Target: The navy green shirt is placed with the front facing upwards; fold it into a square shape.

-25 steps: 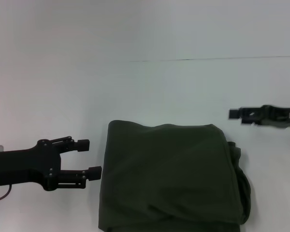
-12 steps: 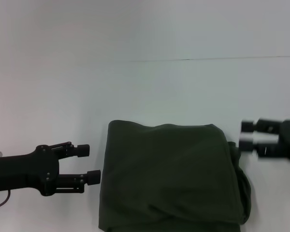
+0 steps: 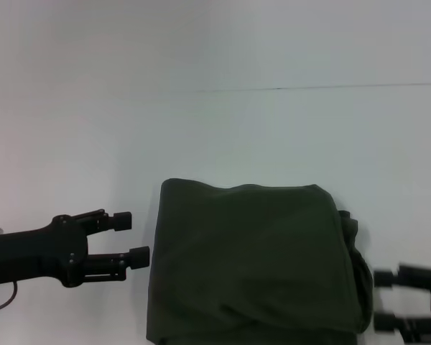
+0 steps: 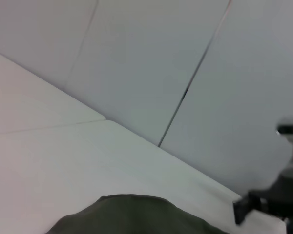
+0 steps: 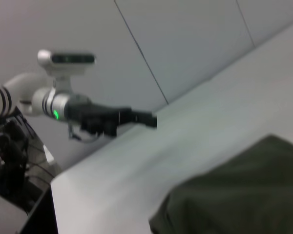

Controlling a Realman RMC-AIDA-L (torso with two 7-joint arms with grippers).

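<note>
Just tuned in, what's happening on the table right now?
The navy green shirt lies folded into a rough square on the white table, plain side up, with some cloth bunched at its right edge. Neither hand holds it. The left hand sits open just off the shirt's left edge, and the right hand is low beside the shirt's right near corner, open as well.

Robot lab: bare white table [image 3: 273, 129], plain panelled walls [image 4: 136, 63], cable clutter [image 5: 7, 161].
</note>
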